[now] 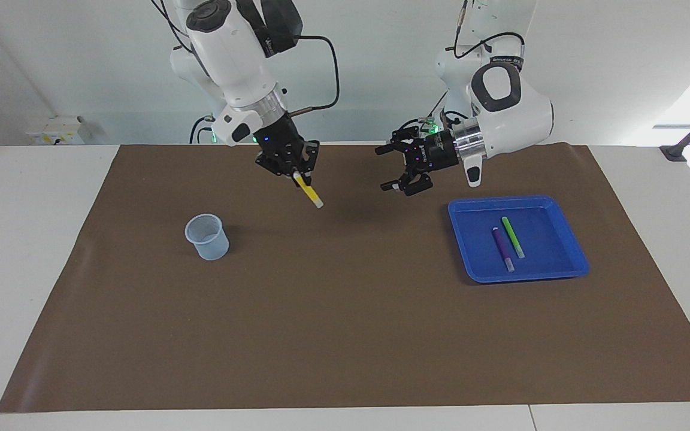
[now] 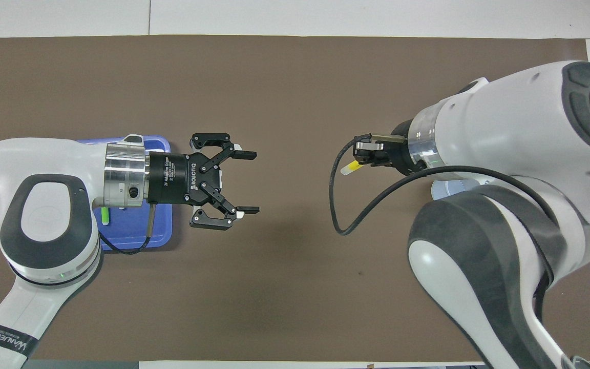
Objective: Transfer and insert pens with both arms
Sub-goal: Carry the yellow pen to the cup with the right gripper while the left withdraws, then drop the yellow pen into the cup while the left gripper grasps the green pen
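My right gripper (image 1: 297,174) (image 2: 362,161) is shut on the yellow pen (image 1: 308,193) (image 2: 349,168), which hangs tilted with its whitish end down, over the brown mat between the cup and the mat's middle. My left gripper (image 1: 383,169) (image 2: 252,181) is open with nothing in it, over the mat beside the blue tray (image 1: 460,211) (image 2: 161,234). In the tray the purple pen (image 1: 502,248) and the green pen (image 1: 513,237) (image 2: 104,216) lie side by side. In the overhead view the left arm hides the purple pen.
A translucent cup (image 1: 206,237) (image 2: 445,189) stands upright on the mat toward the right arm's end; in the overhead view the right arm mostly covers it. The brown mat (image 1: 345,311) covers most of the white table.
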Controlling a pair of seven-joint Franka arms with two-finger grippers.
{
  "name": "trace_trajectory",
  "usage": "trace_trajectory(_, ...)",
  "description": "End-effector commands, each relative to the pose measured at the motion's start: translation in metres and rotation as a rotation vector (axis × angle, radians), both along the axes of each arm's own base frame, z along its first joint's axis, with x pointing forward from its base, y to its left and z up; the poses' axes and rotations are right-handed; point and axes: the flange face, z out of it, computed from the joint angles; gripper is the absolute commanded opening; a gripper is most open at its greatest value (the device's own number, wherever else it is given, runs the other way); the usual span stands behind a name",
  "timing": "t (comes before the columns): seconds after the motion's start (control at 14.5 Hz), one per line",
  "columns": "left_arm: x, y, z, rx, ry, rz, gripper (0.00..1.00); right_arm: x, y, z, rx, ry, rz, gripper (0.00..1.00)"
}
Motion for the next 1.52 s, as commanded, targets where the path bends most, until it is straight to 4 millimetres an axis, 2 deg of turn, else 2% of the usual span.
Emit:
trace_trajectory(0.0, 0.009, 0.034, 0.008, 0.104, -0.053, 0.01, 1.0, -0.011, -0.056, -0.018, -0.124, -0.02, 0.055, 0.0)
trace_trajectory(0.14, 0.018, 0.047, 0.016, 0.3, -0.149, -0.078, 1.0, -0.01, -0.1, -0.031, -0.173, -0.017, 0.101, 0.0)
trace_trajectory(0.34, 0.023, 0.08, 0.01, 0.456, -0.183, -0.136, 1.0, -0.013, -0.165, -0.051, -0.203, -0.035, 0.156, 0.0)
trace_trajectory(0.55, 0.024, 0.124, -0.001, 0.557, -0.304, -0.317, 1.0, -0.026, -0.204, -0.082, -0.211, -0.063, 0.192, 0.0)
trace_trajectory(0.76, 0.028, 0.183, -0.011, 0.628, -0.448, -0.505, 1.0, -0.031, -0.211, -0.104, -0.213, -0.061, 0.188, 0.0)
trace_trajectory(1.03, 0.033, 0.24, -0.034, 0.7, -0.696, -0.91, 1.0, -0.033, -0.219, -0.136, -0.222, -0.077, 0.2, 0.0)
trace_trajectory(1.17, 0.04, 0.251, -0.055, 0.721, -0.805, -1.101, 1.0, -0.033, -0.222, -0.148, -0.226, -0.08, 0.212, 0.0)
trace_trajectory(1.45, 0.059, 0.254, -0.111, 0.729, -0.945, -1.435, 1.0, -0.033, -0.229, -0.16, -0.227, -0.066, 0.207, 0.0)
